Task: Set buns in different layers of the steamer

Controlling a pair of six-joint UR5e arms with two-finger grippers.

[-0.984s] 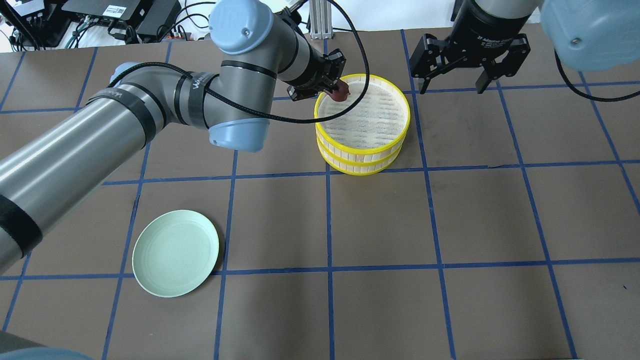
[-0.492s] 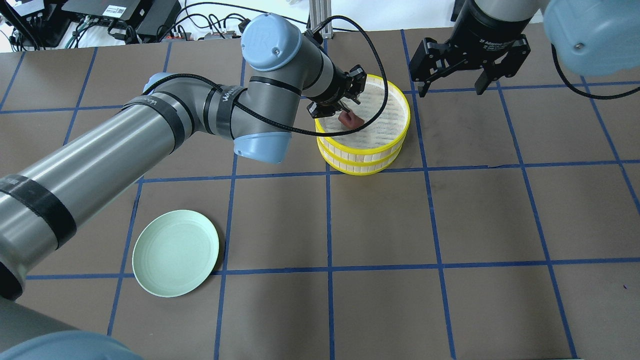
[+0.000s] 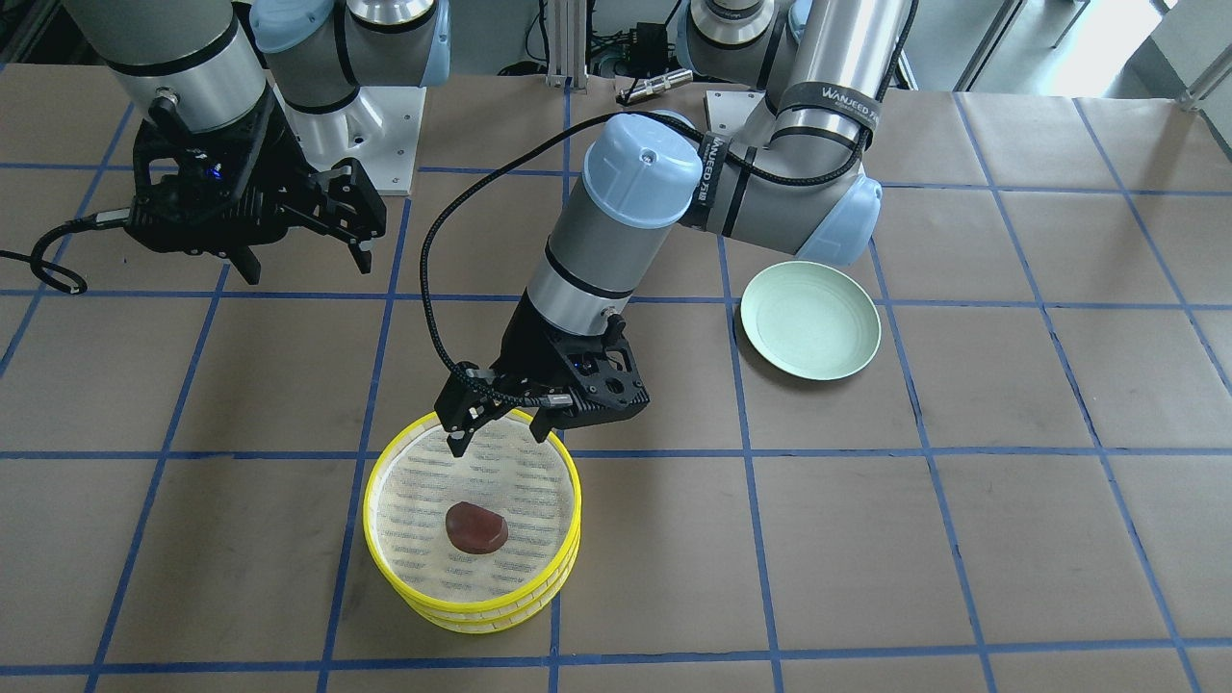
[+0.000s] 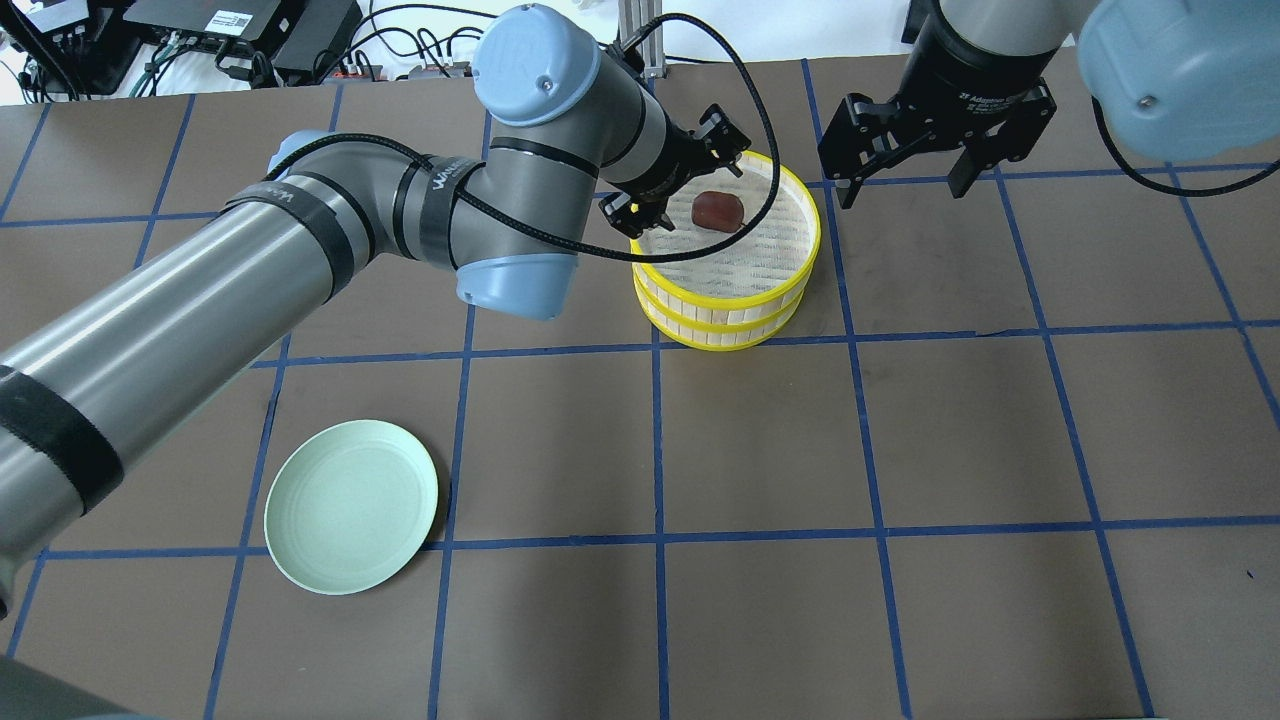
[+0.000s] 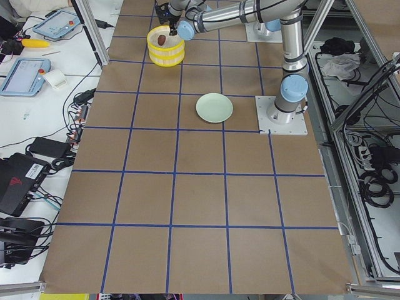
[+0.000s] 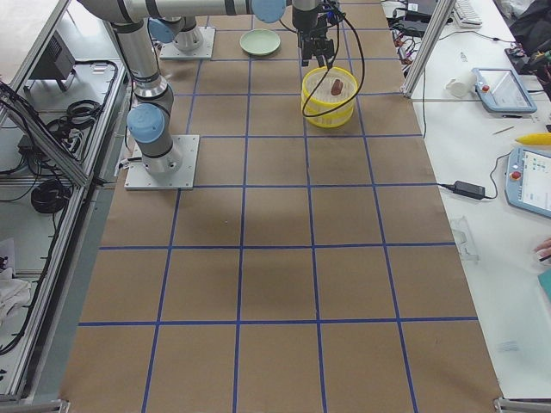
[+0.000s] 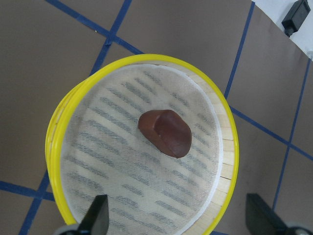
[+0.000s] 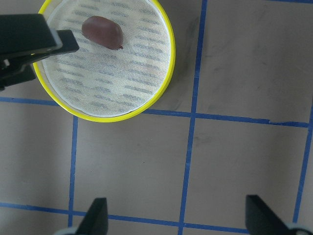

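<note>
The steamer (image 4: 727, 298) is two yellow-rimmed trays stacked on each other. The dark reddish-brown bun (image 4: 717, 210) lies alone on the top tray's mesh floor, also clear in the front view (image 3: 475, 527) and the left wrist view (image 7: 165, 132). My left gripper (image 4: 686, 192) is open and empty, hovering over the steamer's rim (image 3: 369, 520) on the robot's side, apart from the bun. My right gripper (image 4: 897, 190) is open and empty, raised over the table right of the steamer. The cream-white bun shows in no view.
An empty pale green plate (image 4: 350, 505) sits on the table at the near left, well away from the steamer. Blue tape lines grid the brown table. Cables and electronics lie beyond the far edge.
My left gripper carried the brown bun over the rim into the top tray, let it go, and opened. The bun now rests on the mesh. The right gripper has barely moved.
</note>
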